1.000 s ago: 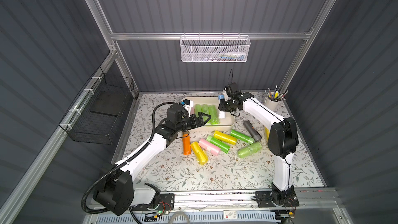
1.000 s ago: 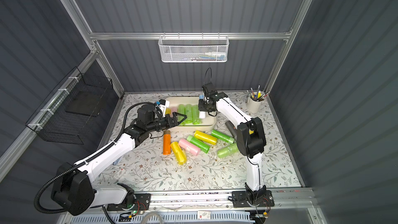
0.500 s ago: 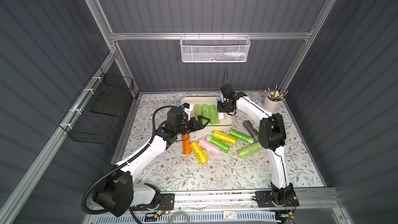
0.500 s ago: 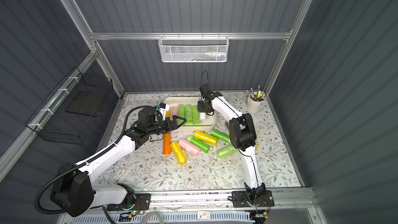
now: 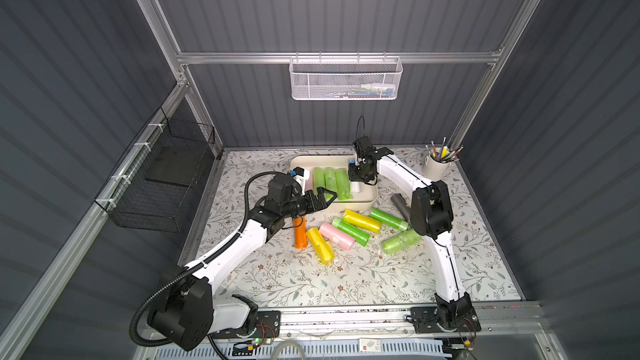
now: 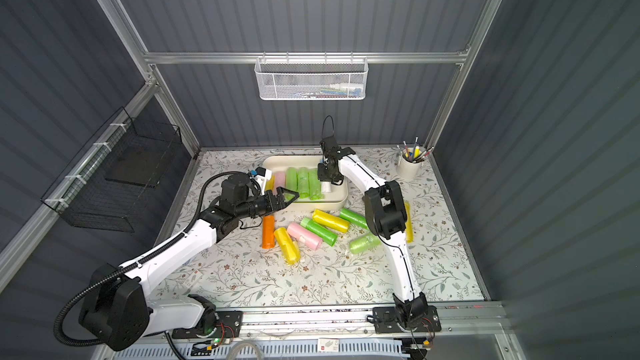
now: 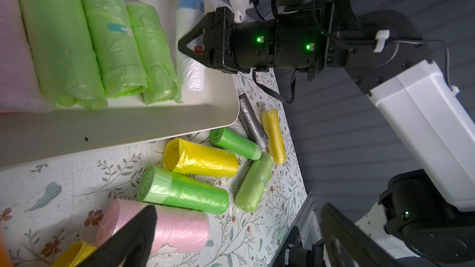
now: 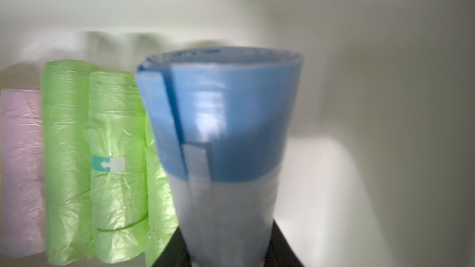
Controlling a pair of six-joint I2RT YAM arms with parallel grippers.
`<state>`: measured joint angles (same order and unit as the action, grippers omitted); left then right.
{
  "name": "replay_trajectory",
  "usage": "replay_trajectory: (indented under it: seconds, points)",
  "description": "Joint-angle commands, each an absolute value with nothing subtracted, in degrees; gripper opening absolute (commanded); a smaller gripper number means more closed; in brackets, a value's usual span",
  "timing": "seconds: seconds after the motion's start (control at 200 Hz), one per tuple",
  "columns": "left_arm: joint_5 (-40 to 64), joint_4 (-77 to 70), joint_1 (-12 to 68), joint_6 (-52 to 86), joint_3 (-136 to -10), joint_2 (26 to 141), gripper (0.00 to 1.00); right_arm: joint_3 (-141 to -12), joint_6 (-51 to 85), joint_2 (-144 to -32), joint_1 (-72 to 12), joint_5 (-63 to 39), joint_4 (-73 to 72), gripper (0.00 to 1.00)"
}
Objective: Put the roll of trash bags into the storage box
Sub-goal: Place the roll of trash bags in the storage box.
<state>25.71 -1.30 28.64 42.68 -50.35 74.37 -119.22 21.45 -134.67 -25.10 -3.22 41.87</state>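
Hanging low over the box [image 5: 349, 206] in both top views, the right gripper [image 5: 357, 183] is clamped on a white roll [image 5: 355, 188] with a blue end. The roll sits inside the walls, under the gripper's tips. Three green rolls [image 5: 330, 181] lie just beside it, on the side toward the left gripper [image 5: 326, 195]. That gripper stands wide and empty at the box's near rim, with an orange roll [image 5: 300, 233] below its wrist.

From the left wrist, one right finger crosses the roll's [image 7: 191, 70] white half and the blue band runs on past the fingertip. The roll lies alongside the nearest green roll. Whether it rests on the box floor cannot be told. Loose rolls litter the table ahead of the open left jaws.

From the right wrist the picture is blurred. The roll [image 8: 221, 129] fills the space ahead of the dark fingers [image 8: 281, 249]. Green rolls and a pink roll [image 8: 20, 170] lie to one side, with bare box floor on the other.

The roll looks light: slick film wound into a fairly firm cylinder that would give under a hard squeeze. It is best taken across the middle of the barrel, clear of the loose flap.
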Motion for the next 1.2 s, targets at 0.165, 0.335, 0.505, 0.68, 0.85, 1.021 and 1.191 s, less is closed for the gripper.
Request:
replay_trajectory:
  seconds: [0.165, 0.335, 0.505, 0.68, 0.85, 1.021, 1.191]
  points:
    - [25.58, -0.86, 28.24, 43.06, -49.15, 73.04, 1.00, -121.92, 21.79, -137.15, -24.04, -5.17, 41.98, 0.34]
    - [25.54, -0.88, 28.23, 43.24, -48.67, 72.95, 1.00, -124.30, 22.37, -139.49, -23.68, -6.41, 42.86, 0.35]
    - [25.27, -1.18, 28.28, 43.42, -48.17, 73.02, 1.00, -126.27, 22.47, -141.16, -23.56, -7.93, 43.68, 0.39]
    - [25.38, -0.98, 28.23, 43.35, -48.39, 73.13, 1.00, -126.32, 22.98, -140.55, -23.47, -8.93, 43.72, 0.52]
    - [24.71, 0.36, 28.27, 43.41, -48.77, 72.50, 1.00, -125.89, 22.94, -137.80, -23.33, -7.74, 44.96, 0.60]
    - [22.94, 3.31, 28.22, 44.40, -49.13, 70.83, 1.00, -123.17, 23.87, -131.93, -23.38, -6.77, 44.50, 0.69]
    - [19.46, 8.59, 28.21, 42.12, -51.64, 69.15, 1.00, -122.52, 24.39, -126.30, -23.34, -8.53, 44.27, 0.81]
